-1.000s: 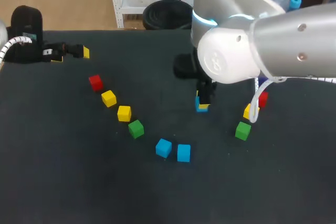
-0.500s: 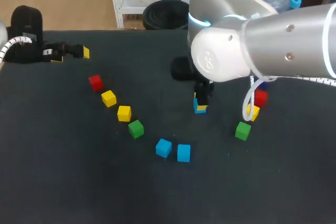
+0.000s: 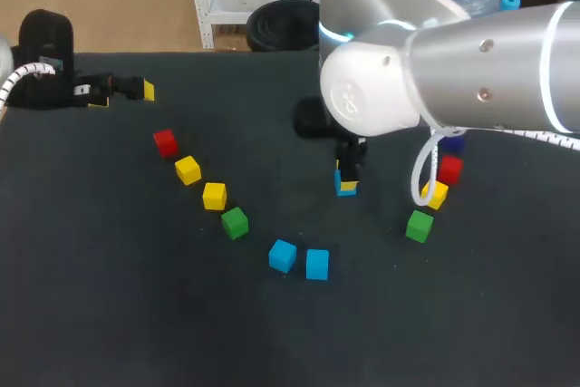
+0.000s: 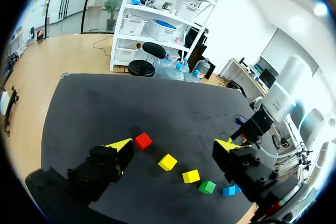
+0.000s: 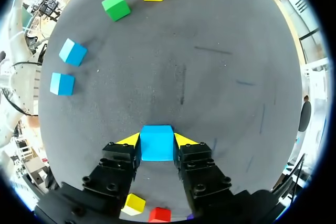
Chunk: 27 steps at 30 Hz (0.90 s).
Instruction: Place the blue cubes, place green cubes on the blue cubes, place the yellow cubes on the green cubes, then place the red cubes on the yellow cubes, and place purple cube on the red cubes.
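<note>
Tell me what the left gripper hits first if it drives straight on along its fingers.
Probably the bare table mat, beyond the red cube. That cube sits just ahead of the open left gripper but seems to lie under its line. Depth is unclear.

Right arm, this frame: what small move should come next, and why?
Probably turn the blue cube slightly to line it up for setting down here in the open middle, not by the other two blue cubes. The right jaws press on its two sides, so the grip looks set. It appears low at the table, apart from those two, with bare surface between.
</note>
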Available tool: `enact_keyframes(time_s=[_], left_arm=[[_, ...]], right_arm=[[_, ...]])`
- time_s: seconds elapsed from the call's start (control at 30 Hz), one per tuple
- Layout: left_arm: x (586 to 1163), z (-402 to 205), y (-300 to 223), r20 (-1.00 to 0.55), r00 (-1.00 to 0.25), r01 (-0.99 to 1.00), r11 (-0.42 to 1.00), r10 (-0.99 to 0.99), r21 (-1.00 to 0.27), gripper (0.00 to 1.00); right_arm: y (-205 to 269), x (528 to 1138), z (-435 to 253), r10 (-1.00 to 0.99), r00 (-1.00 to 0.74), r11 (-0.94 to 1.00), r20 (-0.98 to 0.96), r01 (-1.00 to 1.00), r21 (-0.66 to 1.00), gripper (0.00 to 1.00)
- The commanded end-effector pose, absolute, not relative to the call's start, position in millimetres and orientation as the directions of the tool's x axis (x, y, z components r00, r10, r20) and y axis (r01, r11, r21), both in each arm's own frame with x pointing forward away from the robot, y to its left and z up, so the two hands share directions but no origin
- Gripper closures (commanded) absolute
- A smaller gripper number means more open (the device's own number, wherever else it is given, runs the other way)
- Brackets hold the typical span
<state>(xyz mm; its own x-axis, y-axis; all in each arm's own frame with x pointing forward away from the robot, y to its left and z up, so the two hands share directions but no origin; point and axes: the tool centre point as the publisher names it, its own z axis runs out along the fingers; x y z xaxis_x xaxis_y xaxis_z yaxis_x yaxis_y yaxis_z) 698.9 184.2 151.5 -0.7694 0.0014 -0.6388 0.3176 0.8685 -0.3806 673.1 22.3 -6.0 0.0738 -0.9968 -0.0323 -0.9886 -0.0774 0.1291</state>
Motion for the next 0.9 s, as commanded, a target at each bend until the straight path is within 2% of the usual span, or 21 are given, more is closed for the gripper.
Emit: enact_keyframes(time_s=[0.03, 0.1, 0.13, 0.17, 0.2, 0.23, 0.27, 0.57, 0.9], left_arm=[[699, 150, 185, -0.642, -0.767, 0.322, 0.865, 0.0, -0.384, 0.0], [699, 150, 185, -0.642, -0.767, 0.322, 0.865, 0.0, -0.384, 0.0], [699, 150, 185, -0.642, -0.767, 0.322, 0.865, 0.0, -0.384, 0.0], [699, 150, 185, -0.642, -0.767, 0.322, 0.865, 0.0, -0.384, 0.0], [699, 150, 185, -0.642, -0.767, 0.322, 0.865, 0.0, -0.384, 0.0], [699, 150, 185, -0.642, -0.767, 0.322, 0.865, 0.0, -0.384, 0.0], [699, 150, 185, -0.642, -0.767, 0.322, 0.865, 0.0, -0.384, 0.0], [699, 150, 185, -0.642, -0.767, 0.322, 0.865, 0.0, -0.384, 0.0], [699, 150, 185, -0.642, -0.767, 0.322, 0.865, 0.0, -0.384, 0.0]], right_arm=[[23, 675, -9, -0.997, 0.071, -0.074, -0.029, -0.988, 0.133, 1.0], [23, 675, -10, -0.998, 0.066, -0.069, -0.023, -0.988, 0.136, 1.0], [23, 675, -10, -0.998, 0.062, -0.065, -0.022, -0.988, 0.137, 0.96], [23, 675, -10, -0.998, 0.061, -0.063, -0.021, -0.989, 0.137, 0.85], [24, 675, -10, -0.998, 0.059, -0.061, -0.021, -0.989, 0.138, 0.67], [24, 674, -11, -0.998, 0.058, -0.06, -0.02, -0.989, 0.139, 0.41], [24, 674, -11, -0.998, 0.057, -0.06, -0.021, -0.988, 0.139, 0.0], [26, 665, 12, -0.999, 0.028, -0.031, -0.036, -0.994, 0.101, 0.0], [47, 612, 52, -0.997, 0.06, -0.063, -0.051, -0.996, 0.059, 0.0]])
